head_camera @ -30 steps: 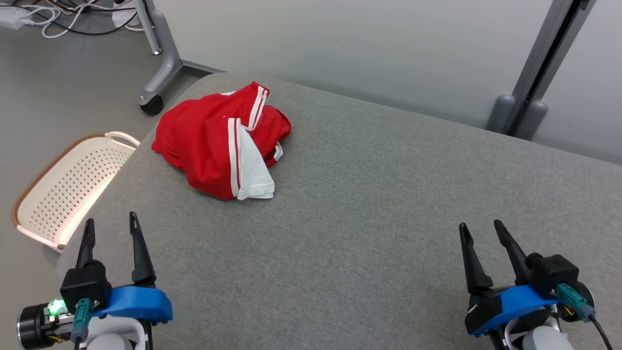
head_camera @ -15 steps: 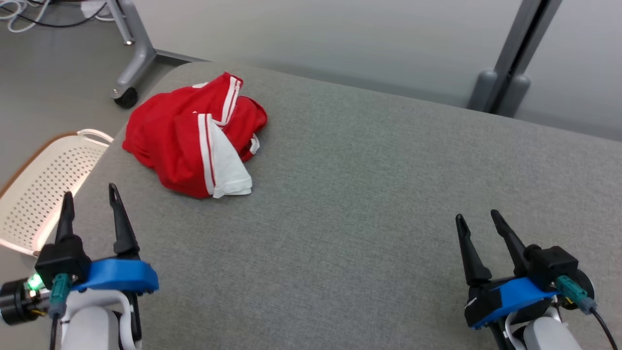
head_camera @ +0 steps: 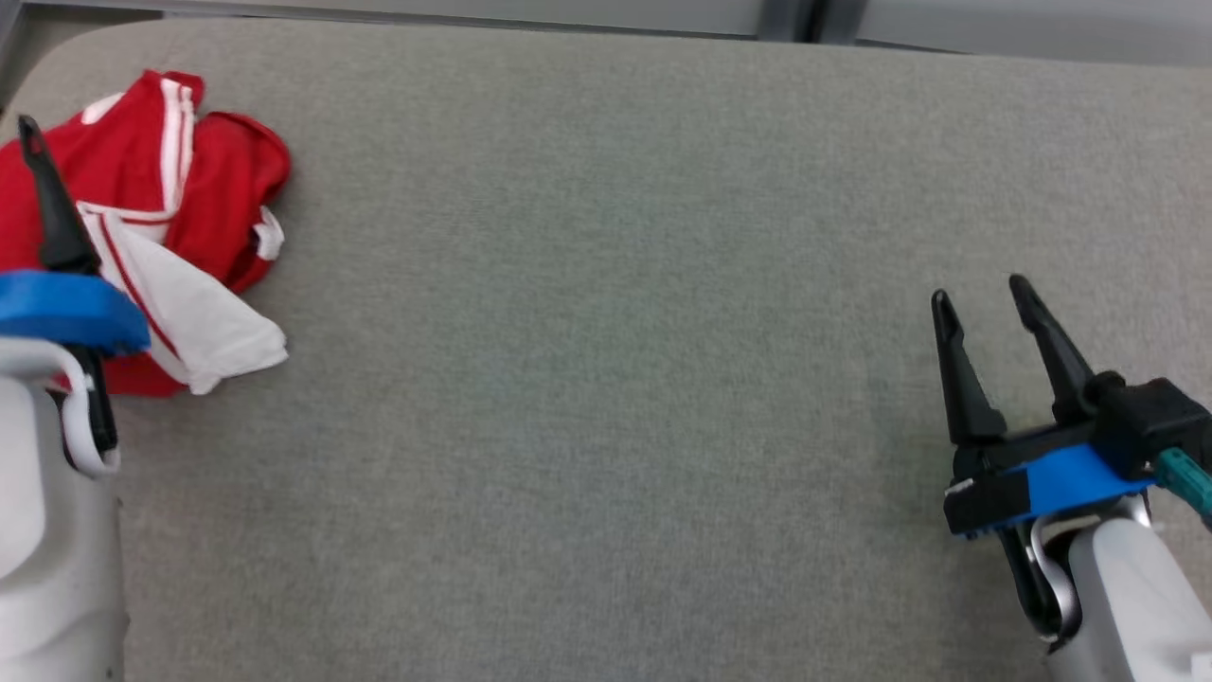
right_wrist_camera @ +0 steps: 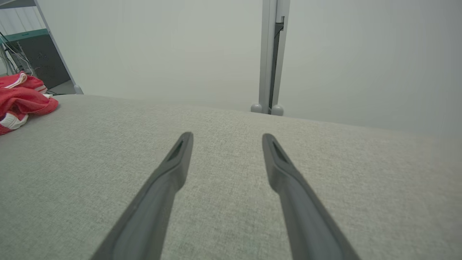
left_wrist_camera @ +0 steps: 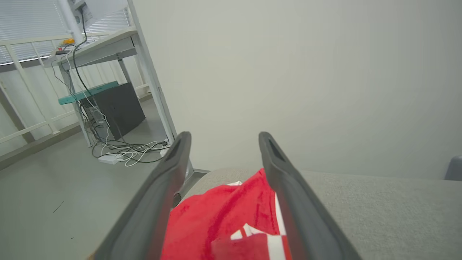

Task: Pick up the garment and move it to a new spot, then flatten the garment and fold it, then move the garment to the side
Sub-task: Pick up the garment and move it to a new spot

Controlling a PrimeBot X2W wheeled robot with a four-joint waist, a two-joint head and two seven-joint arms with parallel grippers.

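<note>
Head view looks down on a broad grey fabric-covered surface (head_camera: 606, 379) with a rounded far-left corner. A pale wall (left_wrist_camera: 306, 72) stands behind it in both wrist views, and a grey floor (left_wrist_camera: 54, 202) shows past the left edge of the surface.

The garment (head_camera: 218, 180), red with white stripes and a white panel, lies crumpled in a heap on the far-left part of the surface, close to that rounded corner. One white flap points toward the near side.

The left end effector (left_wrist_camera: 223, 137) is released, its two dark fingers spread apart with nothing clamped between them. In the left wrist view the red cloth shows low down between the fingers. In the head view one finger (head_camera: 43, 208) crosses in front of the heap; whether it touches the cloth cannot be told.

The right end effector (head_camera: 979, 290) is also released and empty. It sits over bare surface on the near right, well apart from the garment, which the right wrist view puts at its far left edge.

A desk (left_wrist_camera: 104, 45) stands on the floor beyond the surface, with a black box (left_wrist_camera: 115, 108) under it and loose cables (left_wrist_camera: 122, 151) on the floor beside that. A grey upright post (right_wrist_camera: 270, 54) rises behind the far edge of the surface.
</note>
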